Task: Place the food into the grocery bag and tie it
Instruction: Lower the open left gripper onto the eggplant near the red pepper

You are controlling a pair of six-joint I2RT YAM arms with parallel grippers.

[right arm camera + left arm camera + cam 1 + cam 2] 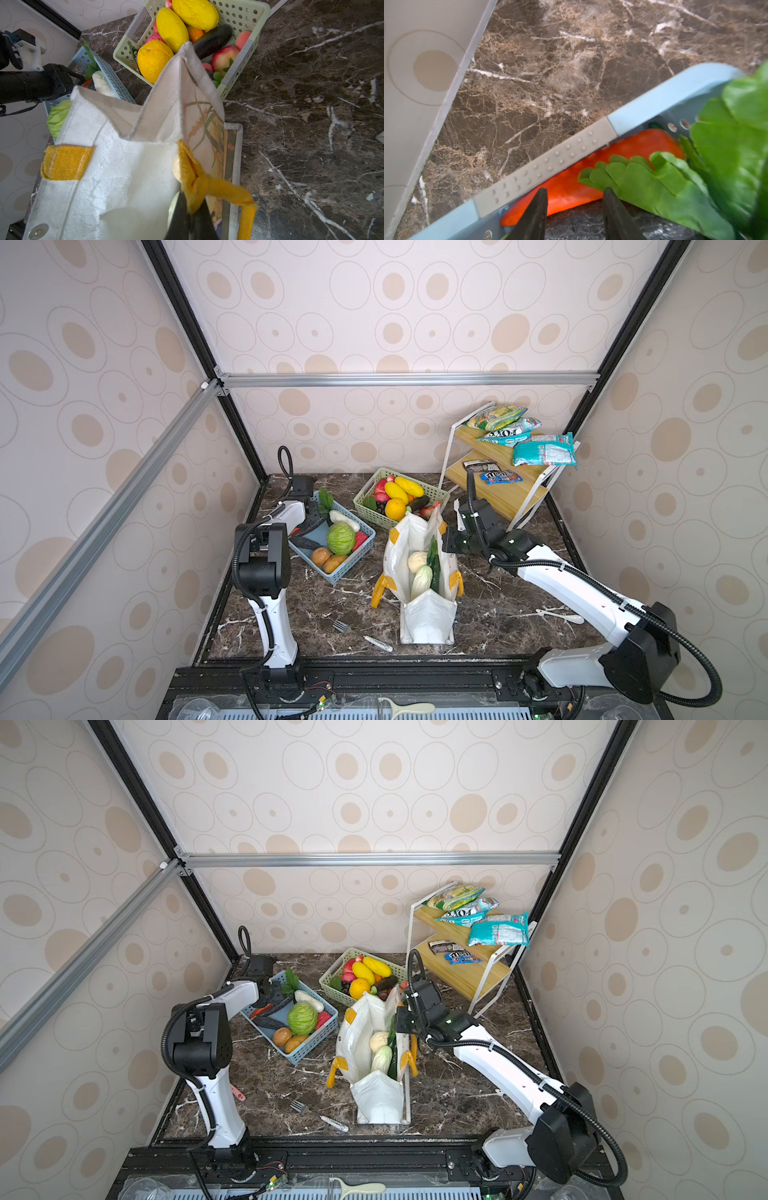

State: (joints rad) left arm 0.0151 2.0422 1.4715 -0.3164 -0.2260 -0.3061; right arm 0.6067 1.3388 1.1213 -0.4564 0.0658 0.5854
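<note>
The white grocery bag (399, 556) (124, 176) stands open mid-table. Inside it lie a beige knobbly ball (417, 561), a pale cabbage (422, 580) and a dark green cucumber (434, 568). My right gripper (446, 541) (192, 207) is shut on the bag's yellow handle strap (193, 182) and holds that side up. My left gripper (312, 512) (575, 190) reaches into the far end of the blue basket (353, 564) (664, 97). Its jaws stand apart around the end of the red-orange pepper (623, 149), which lies over a dark bumpy item. The green leaf (726, 155) lies just beside them.
The blue basket also holds a round green cabbage (340, 538) and brown balls (328, 560). Behind the bag is a green basket (365, 493) of fruit. A wooden rack (498, 489) with snack packets stands back right. A fork (341, 627), a pen (378, 644) and a spoon (559, 616) lie in front.
</note>
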